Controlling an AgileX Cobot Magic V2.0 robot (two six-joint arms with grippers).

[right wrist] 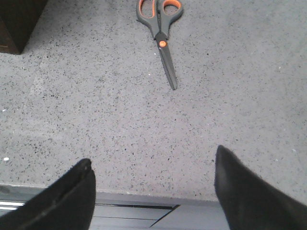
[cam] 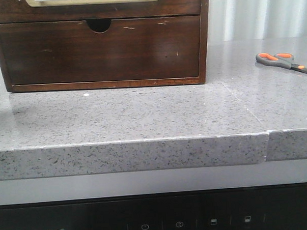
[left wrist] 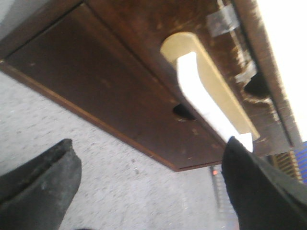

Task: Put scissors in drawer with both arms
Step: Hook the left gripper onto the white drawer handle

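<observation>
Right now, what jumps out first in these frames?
The dark wooden cabinet at the counter's back left, its upper drawer with the pale tan-rimmed panel shut. The grey-and-orange scissors lie closed, flat and alone on the speckled counter, far right. Both grippers, left and right, are open and empty.

Left hand [left wrist: 148, 184] and right hand [right wrist: 153, 191] have matte black, tapered fingers.

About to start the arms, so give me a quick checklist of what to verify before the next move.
1. Left gripper open, empty: ok.
2. Right gripper open, empty: ok.
3. Scissors lying flat, closed, nothing on them: ok.
4. Drawer shut, its pale panel facing the left gripper: ok.
5. Counter between right gripper and scissors bare: ok.
6. Room inside the drawer: cannot tell.
</observation>
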